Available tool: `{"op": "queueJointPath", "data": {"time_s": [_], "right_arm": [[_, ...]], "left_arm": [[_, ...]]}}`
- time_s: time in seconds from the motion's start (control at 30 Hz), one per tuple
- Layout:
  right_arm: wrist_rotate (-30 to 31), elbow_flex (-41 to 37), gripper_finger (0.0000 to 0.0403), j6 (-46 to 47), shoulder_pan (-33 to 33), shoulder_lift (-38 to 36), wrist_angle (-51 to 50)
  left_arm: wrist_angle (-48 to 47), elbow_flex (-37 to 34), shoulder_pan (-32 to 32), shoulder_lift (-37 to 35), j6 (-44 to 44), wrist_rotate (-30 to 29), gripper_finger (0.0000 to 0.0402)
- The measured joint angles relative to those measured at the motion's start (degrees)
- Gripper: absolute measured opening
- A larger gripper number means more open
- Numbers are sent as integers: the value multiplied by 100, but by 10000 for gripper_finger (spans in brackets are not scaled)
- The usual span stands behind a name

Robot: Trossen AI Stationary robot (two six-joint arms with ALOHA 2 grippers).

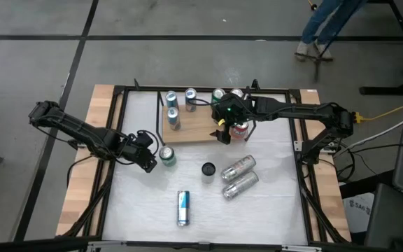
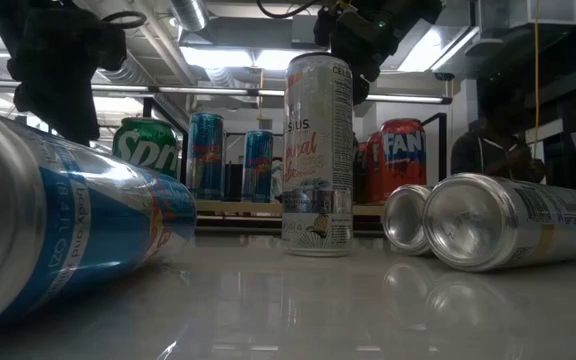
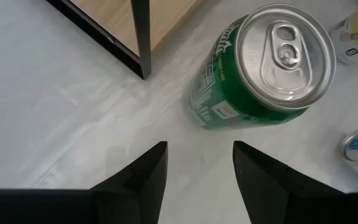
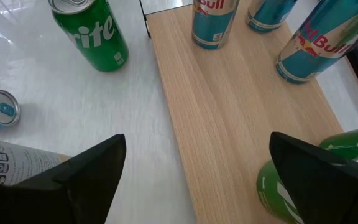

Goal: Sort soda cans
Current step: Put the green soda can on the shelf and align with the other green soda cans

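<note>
Near edge, blue can [image 1: 182, 208] lying; mid-table, two silver cans [image 1: 238, 176] lying, tall can [image 1: 208, 169] upright, left gripper [image 1: 150, 160] part-open, empty, beside green can [image 1: 166, 156], likely tipped if nudged; far edge, right gripper [image 1: 224, 131] wide open over board [image 1: 196, 127], its red can [image 1: 240, 129] in view.

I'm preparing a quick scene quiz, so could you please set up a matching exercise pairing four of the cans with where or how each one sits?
Things:
1. green can
2. red can
3. blue can
4. tall white can

States:
A. lying on its side, alone, on the white table
B. upright by the left gripper
C. upright on the wooden board
D. upright on the white table, beside two lying silver cans

Pairs: 1-B, 2-C, 3-A, 4-D
</note>
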Motion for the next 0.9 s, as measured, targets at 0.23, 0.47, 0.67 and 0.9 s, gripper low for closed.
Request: {"op": "queueJointPath", "data": {"time_s": [0.23,0.47,0.67,0.9], "right_arm": [[0,1,388,0,1,0,41],[-39,0,388,0,-1,0,44],[-198,0,388,136,2,1,528],[-1096,0,388,642,2,0,2035]], "left_arm": [[0,0,0,2,0,-4,174],[0,0,0,2,0,-55,174],[0,0,0,1,2,-143,174],[2,0,-2,2,4,-192,174]]}}
